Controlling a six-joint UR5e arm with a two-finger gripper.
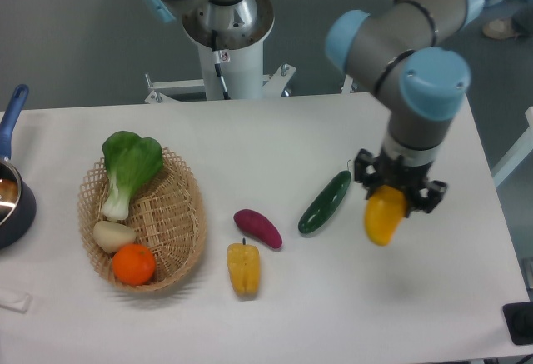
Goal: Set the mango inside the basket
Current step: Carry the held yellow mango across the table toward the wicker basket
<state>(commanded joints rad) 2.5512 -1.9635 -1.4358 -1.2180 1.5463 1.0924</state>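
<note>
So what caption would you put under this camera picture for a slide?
The arm's pincer carries the mango above the table, beside the cucumber, with the basket far off.

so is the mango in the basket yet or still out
Out. The mango hangs in the gripper right of the cucumber, far from the basket, which holds bok choy, an orange and a pale vegetable.

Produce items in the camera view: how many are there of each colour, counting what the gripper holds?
Yellow: 2, mango in the gripper, bell pepper
Green: 2, bok choy, cucumber
Orange: 1, orange
Purple: 1, sweet potato
White: 1, pale root vegetable
Total: 7
</note>
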